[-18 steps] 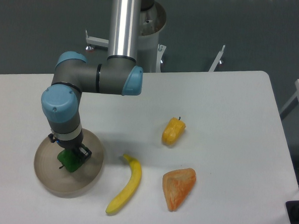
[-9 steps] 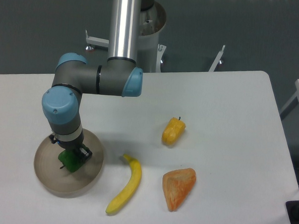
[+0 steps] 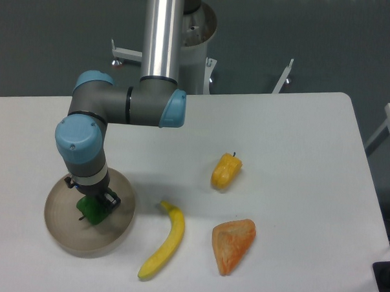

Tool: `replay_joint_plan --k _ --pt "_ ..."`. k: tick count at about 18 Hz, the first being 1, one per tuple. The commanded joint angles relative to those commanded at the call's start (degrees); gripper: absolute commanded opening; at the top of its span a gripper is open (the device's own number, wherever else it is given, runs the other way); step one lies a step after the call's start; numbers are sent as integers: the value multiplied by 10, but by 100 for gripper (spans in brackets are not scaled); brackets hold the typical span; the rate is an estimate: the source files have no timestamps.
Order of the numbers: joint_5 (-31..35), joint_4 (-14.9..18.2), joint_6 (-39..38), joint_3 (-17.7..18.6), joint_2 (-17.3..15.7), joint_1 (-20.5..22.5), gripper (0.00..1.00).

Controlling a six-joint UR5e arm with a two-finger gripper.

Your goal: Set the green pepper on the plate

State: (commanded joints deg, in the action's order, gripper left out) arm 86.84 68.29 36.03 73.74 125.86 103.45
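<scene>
Green pepper, glossy, on round matte plate, hand grip unclear

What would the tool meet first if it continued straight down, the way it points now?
The green pepper right beneath the tool, and under it the plate. The arm hides the fingertips, so I cannot tell whether the tool is already touching or gripping the pepper.

Green pepper on tan plate, prob. resting, partly hidden.
</scene>
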Motion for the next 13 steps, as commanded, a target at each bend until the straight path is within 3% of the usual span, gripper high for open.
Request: replay_joint_plan --k 2,8,13 --pt "0 0 0 0 -1 0 62" --pt "0 2 1 -1 -7 0 98" --pt "0 11 29 3 -25 2 100"
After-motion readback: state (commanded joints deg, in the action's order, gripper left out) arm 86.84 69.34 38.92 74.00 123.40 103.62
